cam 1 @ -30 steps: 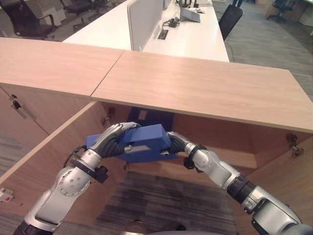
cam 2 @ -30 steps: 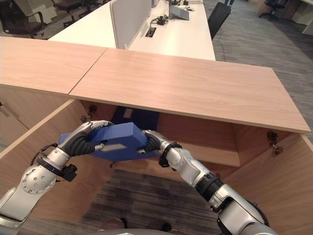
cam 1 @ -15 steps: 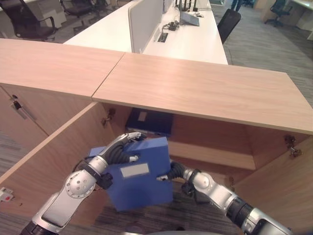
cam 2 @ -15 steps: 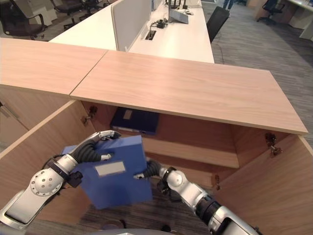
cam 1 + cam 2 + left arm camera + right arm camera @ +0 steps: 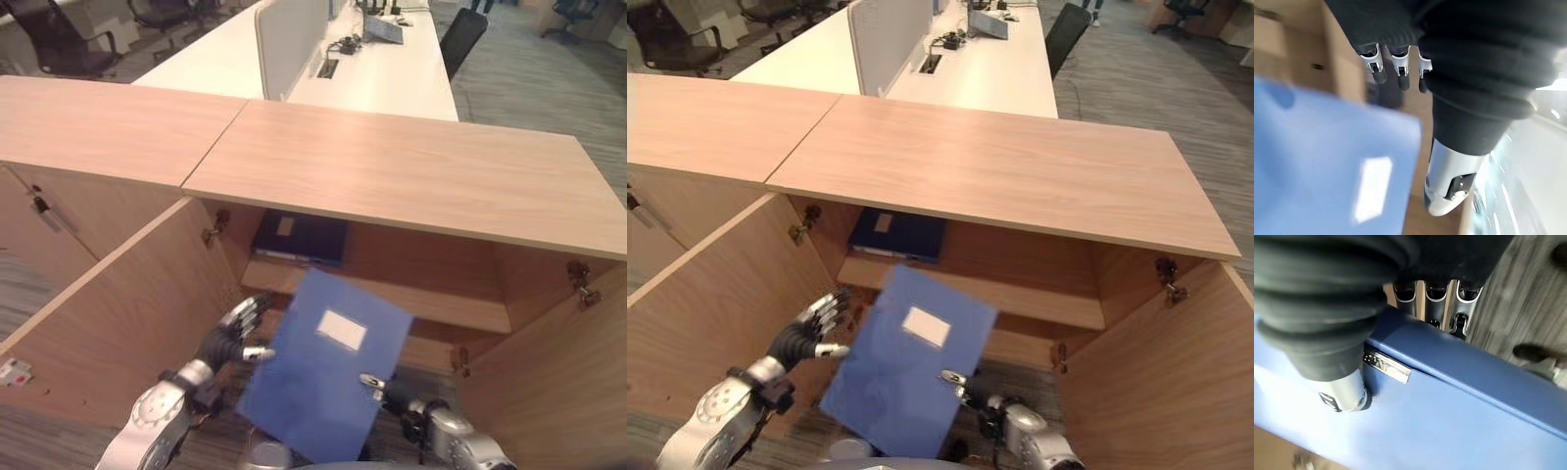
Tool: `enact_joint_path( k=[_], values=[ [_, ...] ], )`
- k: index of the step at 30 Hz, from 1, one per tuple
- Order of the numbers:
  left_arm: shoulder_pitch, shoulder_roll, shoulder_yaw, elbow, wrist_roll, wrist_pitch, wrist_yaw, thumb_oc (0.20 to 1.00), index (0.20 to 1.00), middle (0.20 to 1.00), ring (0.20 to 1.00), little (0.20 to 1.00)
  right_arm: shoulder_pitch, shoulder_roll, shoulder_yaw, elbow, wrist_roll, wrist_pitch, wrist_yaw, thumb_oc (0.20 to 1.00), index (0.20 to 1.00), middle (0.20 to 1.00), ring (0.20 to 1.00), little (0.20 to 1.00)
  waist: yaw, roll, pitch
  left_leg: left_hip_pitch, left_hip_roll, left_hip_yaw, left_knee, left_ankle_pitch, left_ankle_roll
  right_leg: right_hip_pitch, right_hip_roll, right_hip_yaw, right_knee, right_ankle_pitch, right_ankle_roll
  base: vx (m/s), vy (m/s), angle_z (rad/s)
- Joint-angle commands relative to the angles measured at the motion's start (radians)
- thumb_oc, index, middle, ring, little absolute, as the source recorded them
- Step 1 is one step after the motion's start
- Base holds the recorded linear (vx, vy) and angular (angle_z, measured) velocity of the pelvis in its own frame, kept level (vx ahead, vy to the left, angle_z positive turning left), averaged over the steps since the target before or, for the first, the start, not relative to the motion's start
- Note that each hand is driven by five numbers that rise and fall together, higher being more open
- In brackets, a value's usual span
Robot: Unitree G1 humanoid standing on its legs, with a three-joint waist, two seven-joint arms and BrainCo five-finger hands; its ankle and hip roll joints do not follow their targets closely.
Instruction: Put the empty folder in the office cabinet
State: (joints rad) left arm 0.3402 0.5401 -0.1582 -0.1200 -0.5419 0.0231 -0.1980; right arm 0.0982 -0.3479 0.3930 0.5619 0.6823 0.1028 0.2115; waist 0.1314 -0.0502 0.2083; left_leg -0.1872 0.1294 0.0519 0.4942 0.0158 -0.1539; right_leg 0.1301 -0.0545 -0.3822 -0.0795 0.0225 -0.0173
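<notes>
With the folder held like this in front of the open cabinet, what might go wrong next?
1. The left hand is open beside the blue rectangular folder; only the right hand pinches its edge, so it may slip.
2. A dark blue folder already lies on the wooden cabinet shelf, so insertion could snag.

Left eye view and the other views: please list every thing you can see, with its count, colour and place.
Blue folder: one, with a white label, tilted in front of the open cabinet, between the two robot hands.
Dark blue folder: one, with a white label, lying flat on the shelf inside the cabinet.
Cabinet: one, light wood, doors swung open, wide flat top.
White desk: one, long, behind the cabinet, with a grey divider panel.
Office chairs: several, black, around the desk.
Left robot hand: fingers spread, beside the blue folder's left edge.
Right robot hand: thumb on the blue folder's face, fingers behind its spine.
</notes>
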Motion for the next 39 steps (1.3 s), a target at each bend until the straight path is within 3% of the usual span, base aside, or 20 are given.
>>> enact_joint_path(
  k=[1,3,5,8,12,19,22,23,25,26,27,29,31,36,39],
  values=[
    [-0.003,-0.015,0.042,-0.061,-0.022,-0.040,0.018,1.000,1.000,1.000,1.000,1.000,-0.039,0.023,-0.014,-0.054,0.058,-0.032,0.011,0.200,0.200,0.200,0.200,0.200,0.009,-0.008,-0.002,-0.049,-0.021,-0.009,-0.173,0.041,0.056,0.043,0.015,0.013,-0.008,-0.086,0.057,0.09,0.132,-0.03],
    [-0.003,-0.031,0.050,-0.042,-0.011,-0.040,0.023,1.000,1.000,1.000,1.000,1.000,-0.039,0.027,-0.039,-0.031,0.064,-0.041,0.001,0.200,0.200,0.200,0.200,0.200,0.014,0.007,-0.006,-0.046,-0.044,-0.029,-0.350,0.099,0.053,0.034,0.021,0.028,-0.008,-0.095,0.069,0.09,0.139,-0.01],
    [-0.005,-0.043,0.058,-0.031,-0.003,-0.036,0.023,1.000,1.000,1.000,1.000,1.000,-0.048,0.033,-0.061,-0.017,0.064,-0.043,-0.007,0.200,0.200,0.200,0.200,0.200,0.018,0.025,-0.003,-0.055,-0.040,-0.024,-0.435,0.141,0.045,0.034,0.030,0.040,-0.008,-0.107,0.076,0.11,0.124,0.01],
    [0.009,-0.056,0.058,-0.010,0.016,-0.027,0.016,1.000,1.000,1.000,1.000,1.000,-0.018,0.050,-0.080,0.003,0.054,-0.033,-0.003,0.200,0.200,0.200,0.200,0.200,0.010,0.035,-0.027,0.009,-0.037,-0.007,-0.521,0.146,0.055,0.045,0.030,0.058,-0.008,-0.119,0.091,0.17,0.149,-0.44],
    [0.033,-0.062,0.078,-0.004,0.020,-0.020,0.016,1.000,1.000,1.000,1.000,1.000,0.007,0.076,-0.104,0.026,0.056,-0.027,-0.002,0.200,0.200,0.200,0.200,0.200,-0.003,0.025,-0.046,0.057,-0.049,0.032,-0.558,0.134,0.071,0.056,-0.004,0.082,-0.008,-0.126,0.109,0.16,0.157,-0.42],
    [0.073,-0.055,0.121,0.008,0.049,-0.021,0.036,1.000,1.000,1.000,1.000,1.000,-0.002,0.122,-0.176,-0.009,0.124,-0.047,-0.023,0.200,0.200,0.200,0.200,0.200,-0.005,0.001,-0.060,0.075,-0.092,0.078,-0.563,0.075,0.120,0.050,-0.074,0.111,-0.008,-0.110,0.160,0.18,0.187,-0.17],
    [0.076,-0.040,0.134,0.009,0.056,-0.021,0.047,1.000,1.000,1.000,1.000,1.000,-0.018,0.129,-0.190,-0.045,0.139,-0.057,-0.030,0.200,0.200,0.200,0.200,0.200,0.004,-0.004,-0.058,0.066,-0.108,0.091,-0.559,0.054,0.141,0.011,-0.107,0.112,0.049,-0.115,0.182,0.08,0.193,-0.14],
    [0.081,-0.026,0.144,0.004,0.063,-0.019,0.056,1.000,1.000,1.000,1.000,1.000,-0.032,0.137,-0.204,-0.094,0.157,-0.069,-0.036,0.200,0.200,0.200,0.200,0.200,0.013,-0.005,-0.048,0.060,-0.121,0.107,-0.553,0.034,0.161,-0.054,-0.148,0.109,0.148,-0.114,0.202,0.03,0.214,-0.31],
    [0.077,-0.006,0.153,-0.002,0.074,-0.018,0.076,1.000,1.000,1.000,1.000,1.000,-0.056,0.135,-0.211,-0.142,0.179,-0.078,-0.047,0.200,0.200,0.200,0.200,0.200,0.013,0.001,-0.023,0.055,-0.131,0.120,-0.547,0.019,0.180,-0.130,-0.186,0.110,0.253,-0.095,0.217,-0.01,0.253,-0.35],
    [0.075,0.014,0.158,-0.010,0.077,-0.019,0.083,1.000,1.000,1.000,1.000,1.000,-0.076,0.134,-0.199,-0.184,0.193,-0.089,-0.053,0.200,0.200,0.200,0.200,0.200,0.014,0.006,0.007,0.058,-0.134,0.127,-0.539,-0.010,0.190,-0.198,-0.226,0.091,0.376,-0.088,0.219,-0.01,0.167,-0.32],
    [0.075,0.014,0.158,-0.010,0.077,-0.019,0.083,1.000,1.000,1.000,1.000,1.000,-0.076,0.135,-0.199,-0.185,0.193,-0.089,-0.054,0.200,0.200,0.200,0.200,0.200,0.014,0.004,0.007,0.057,-0.136,0.128,-0.538,-0.011,0.191,-0.203,-0.229,0.094,0.383,-0.092,0.220,-0.01,0.124,-0.37],
    [0.063,0.035,0.164,-0.015,0.083,-0.021,0.094,1.000,1.000,1.000,1.000,1.000,-0.086,0.139,-0.192,-0.248,0.203,-0.095,-0.055,0.200,0.200,0.200,0.200,0.200,0.022,0.004,0.032,0.045,-0.121,0.152,-0.530,-0.019,0.193,-0.260,-0.259,0.033,0.441,-0.069,0.205,-0.06,0.028,-0.29],
    [0.058,0.053,0.164,-0.025,0.075,-0.033,0.096,1.000,1.000,1.000,1.000,1.000,-0.081,0.122,-0.199,-0.301,0.212,-0.107,-0.056,0.200,0.200,0.200,0.200,0.200,0.020,0.003,0.062,0.009,-0.098,0.158,-0.499,-0.021,0.177,-0.276,-0.250,-0.026,0.333,-0.058,0.190,-0.08,-0.091,-0.16],
    [0.028,0.046,0.141,-0.011,0.066,-0.057,0.108,1.000,1.000,1.000,1.000,1.000,-0.122,0.104,-0.212,-0.328,0.250,-0.145,-0.075,0.200,0.200,0.200,0.200,0.200,0.008,0.014,0.149,-0.045,-0.073,0.133,-0.423,-0.047,0.160,-0.385,-0.234,-0.016,0.242,0.014,0.196,-0.07,-0.110,-0.06],
    [-0.003,0.029,0.128,-0.007,0.070,-0.069,0.112,1.000,1.000,1.000,1.000,1.000,-0.158,0.091,-0.238,-0.335,0.248,-0.172,-0.096,0.200,0.200,0.200,0.200,0.200,0.008,0.002,0.178,-0.111,-0.077,0.112,-0.332,-0.073,0.141,-0.366,-0.235,-0.042,0.169,0.041,0.193,0.01,-0.173,0.12]
  ],
)
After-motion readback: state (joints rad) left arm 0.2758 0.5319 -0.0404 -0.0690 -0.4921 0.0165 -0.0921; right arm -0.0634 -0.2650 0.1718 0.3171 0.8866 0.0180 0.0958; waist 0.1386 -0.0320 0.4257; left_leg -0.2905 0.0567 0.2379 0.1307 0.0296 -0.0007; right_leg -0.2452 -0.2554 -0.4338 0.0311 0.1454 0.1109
